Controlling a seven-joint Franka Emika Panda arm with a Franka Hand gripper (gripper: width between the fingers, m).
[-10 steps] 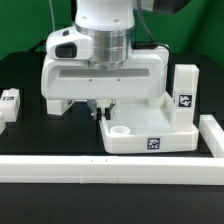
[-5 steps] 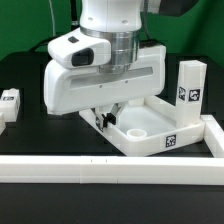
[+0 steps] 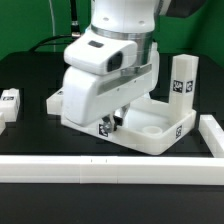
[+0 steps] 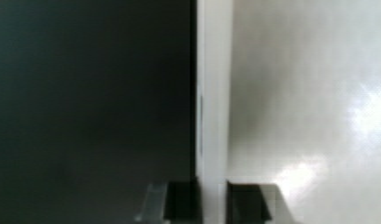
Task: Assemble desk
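Note:
The desk's white tray-like top (image 3: 152, 128) lies on the black table, turned at an angle, with round sockets inside its rim. One white tagged leg (image 3: 181, 79) stands upright at its far right corner. My gripper (image 3: 108, 124) reaches down at the top's near-left side and is shut on its raised rim. In the wrist view the rim (image 4: 212, 100) runs as a thin white wall between my two dark fingers (image 4: 254, 200), gripper (image 4: 212, 203). The tray's pale inside lies on one side and the dark table on the other.
Another white tagged leg (image 3: 8, 100) lies at the exterior view's left edge. A long white rail (image 3: 100, 166) runs along the table's front and turns back at the exterior view's right (image 3: 212, 133), close to the top's corner.
My wrist has turned and the top has swivelled with it. Its tagged front corner swung toward the exterior view's right and back. The grip on the rim stayed shut.

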